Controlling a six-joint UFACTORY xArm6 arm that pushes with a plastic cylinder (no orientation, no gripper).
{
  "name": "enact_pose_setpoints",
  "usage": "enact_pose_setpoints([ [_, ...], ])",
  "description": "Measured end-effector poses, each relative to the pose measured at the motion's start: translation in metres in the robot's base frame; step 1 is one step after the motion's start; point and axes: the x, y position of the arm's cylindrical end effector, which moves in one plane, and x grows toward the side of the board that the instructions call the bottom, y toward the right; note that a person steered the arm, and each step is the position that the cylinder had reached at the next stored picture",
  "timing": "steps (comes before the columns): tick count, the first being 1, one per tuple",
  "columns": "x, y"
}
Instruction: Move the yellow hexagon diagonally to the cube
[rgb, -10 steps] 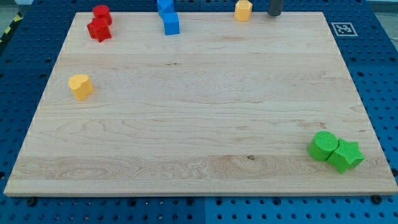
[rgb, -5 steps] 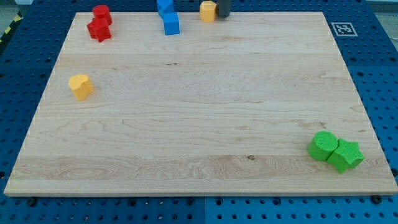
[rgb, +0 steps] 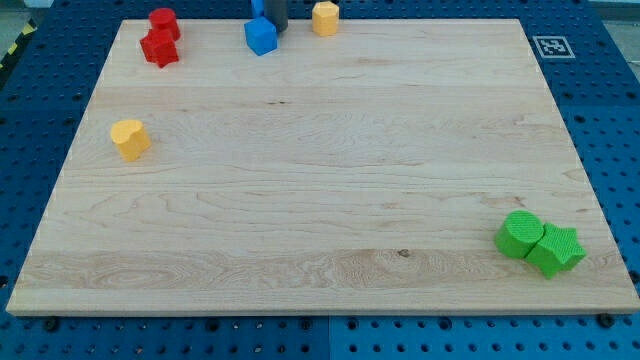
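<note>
The yellow hexagon (rgb: 325, 17) sits at the view's top edge of the wooden surface (rgb: 320, 190), a little to the view's right of the blue cube (rgb: 260, 35). They are near each other but not touching, so the job looks only partly done. The hexagon may need more nudging to sit at a slant from the cube.

The arm has no end effector that opens or shuts, just a dark rod. The tip (rgb: 277, 29) is between the 2 blocks, right against the cube's right side. Another blue bit peeks out behind the rod.

The surface is pale wood with grain lines. The blocks look like smooth plastic. There are 2 red blocks (rgb: 158, 38) at top left, a yellow block (rgb: 129, 138) at left, and 2 green blocks (rgb: 538, 241) at bottom right.
</note>
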Motion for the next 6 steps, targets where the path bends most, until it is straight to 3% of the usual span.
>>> enact_pose_setpoints([
  [4, 0.001, 0.036],
  [5, 0.001, 0.075],
  [6, 0.008, 0.158],
])
